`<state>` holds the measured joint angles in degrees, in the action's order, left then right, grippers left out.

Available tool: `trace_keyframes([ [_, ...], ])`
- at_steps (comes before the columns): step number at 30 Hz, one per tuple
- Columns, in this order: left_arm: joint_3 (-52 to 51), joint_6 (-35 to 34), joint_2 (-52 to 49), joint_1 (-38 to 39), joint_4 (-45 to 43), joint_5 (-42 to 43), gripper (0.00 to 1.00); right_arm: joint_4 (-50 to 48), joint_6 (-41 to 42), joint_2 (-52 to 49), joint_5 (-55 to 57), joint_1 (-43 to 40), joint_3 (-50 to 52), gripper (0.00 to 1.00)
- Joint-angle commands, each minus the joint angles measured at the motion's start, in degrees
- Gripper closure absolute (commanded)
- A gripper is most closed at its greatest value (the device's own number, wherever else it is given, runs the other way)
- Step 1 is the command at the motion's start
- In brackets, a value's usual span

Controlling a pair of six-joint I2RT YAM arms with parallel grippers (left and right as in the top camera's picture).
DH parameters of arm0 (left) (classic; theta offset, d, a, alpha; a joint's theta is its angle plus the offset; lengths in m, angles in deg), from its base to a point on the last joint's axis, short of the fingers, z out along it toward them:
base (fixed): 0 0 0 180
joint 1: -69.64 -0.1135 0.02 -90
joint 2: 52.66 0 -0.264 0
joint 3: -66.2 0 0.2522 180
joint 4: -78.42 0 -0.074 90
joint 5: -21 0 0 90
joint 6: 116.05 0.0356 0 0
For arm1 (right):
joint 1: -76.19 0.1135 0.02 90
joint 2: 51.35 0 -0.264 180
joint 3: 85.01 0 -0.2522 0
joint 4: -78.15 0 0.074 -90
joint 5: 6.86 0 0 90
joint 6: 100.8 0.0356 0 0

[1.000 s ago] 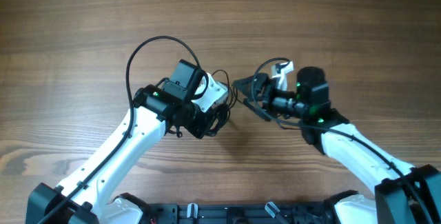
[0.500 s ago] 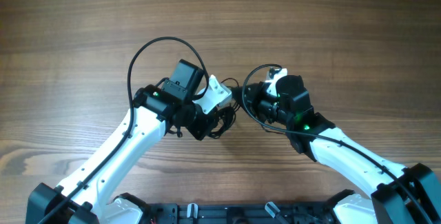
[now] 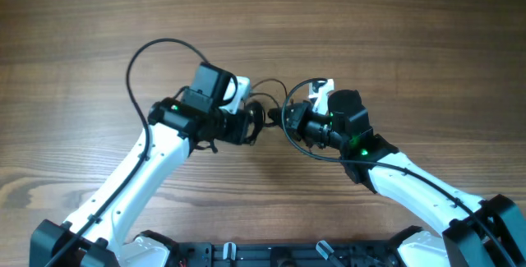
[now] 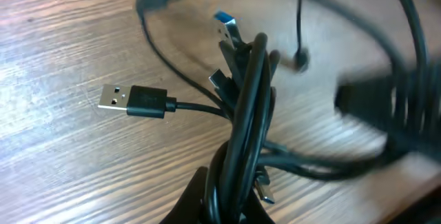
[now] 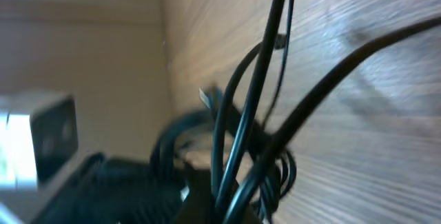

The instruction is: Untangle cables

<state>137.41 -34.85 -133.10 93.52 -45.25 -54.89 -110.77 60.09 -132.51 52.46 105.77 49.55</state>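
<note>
left wrist, left claw (image 4: 231, 200) gripping cables (image 4: 246, 107), usb plug (image 4: 134, 100)

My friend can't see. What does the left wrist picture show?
A bundle of black cables rises from the left hand, which is shut on it at the bottom edge. One USB plug sticks out to the left above the wooden table, a blue-tipped plug pokes up at the top, and the right side is blurry.

The cables (image 4: 247, 107) run off the left wrist view's bottom edge; a dark shape (image 4: 386, 103) at right is too blurred to identify.
</note>
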Motion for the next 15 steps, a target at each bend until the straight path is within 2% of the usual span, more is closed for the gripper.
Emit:
trace_keyframes([
  [1,0.6,-18.9,1.0,-4.7,-4.3,-6.3,0.96,0.6,1.7,-0.4,-5.9,0.0,-0.2,0.96],
  [5,0.6,-22.9,0.9,-4.9,-6.2,-6.3,0.95,0.6,4.1,-0.4,-6.9,2.0,-0.2,0.96],
  [8,0.6,-22.8,0.9,-4.9,-6.0,-4.1,0.96,0.7,4.1,-0.4,-3.5,3.6,-0.2,0.96],
  [12,0.6,-6.4,0.9,-4.9,-5.6,12.9,0.96,0.4,4.4,-0.4,4.4,4.0,-0.2,0.96],
  [15,0.6,0.4,0.9,-3.6,-5.5,20.5,0.96,-0.4,5.8,-0.4,5.5,4.0,-0.2,0.95],
])
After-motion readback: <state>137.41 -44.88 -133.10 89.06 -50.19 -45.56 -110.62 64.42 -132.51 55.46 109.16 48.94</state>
